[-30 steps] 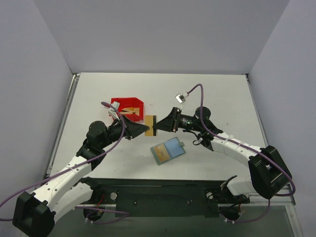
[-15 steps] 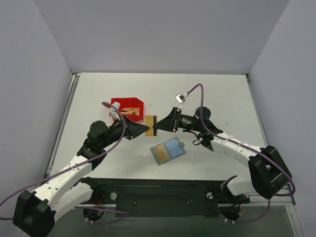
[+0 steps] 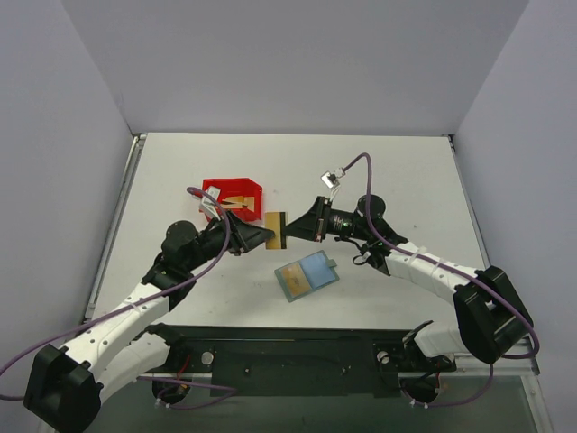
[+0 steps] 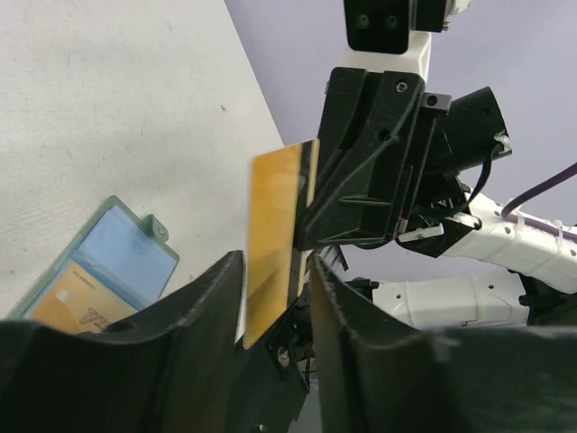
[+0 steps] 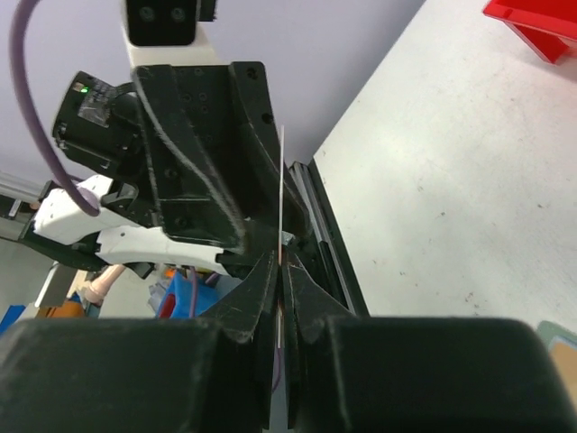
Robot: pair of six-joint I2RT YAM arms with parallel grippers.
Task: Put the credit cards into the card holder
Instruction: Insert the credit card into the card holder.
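A gold-tan credit card (image 3: 276, 221) with a dark stripe hangs above the table between both arms. My right gripper (image 3: 288, 231) is shut on its dark-stripe edge; in the right wrist view the card (image 5: 281, 180) shows edge-on, pinched between the jaws of the right gripper (image 5: 282, 262). My left gripper (image 4: 275, 263) is open, its jaws standing on either side of the card (image 4: 275, 225) with a gap on each side. The card holder (image 3: 306, 276) lies open on the table below, light blue inside, with another card (image 3: 290, 279) in its left pocket. It shows in the left wrist view too, as the card holder (image 4: 99, 271).
A red bin (image 3: 233, 198) stands just behind my left gripper with more gold-tan cards (image 3: 238, 200) in it. Purple cables loop over both wrists. The table's black front rail (image 3: 297, 356) runs along the near edge.
My left jaws have parted from the card and my right jaws have closed on it. The left gripper has hardly moved.
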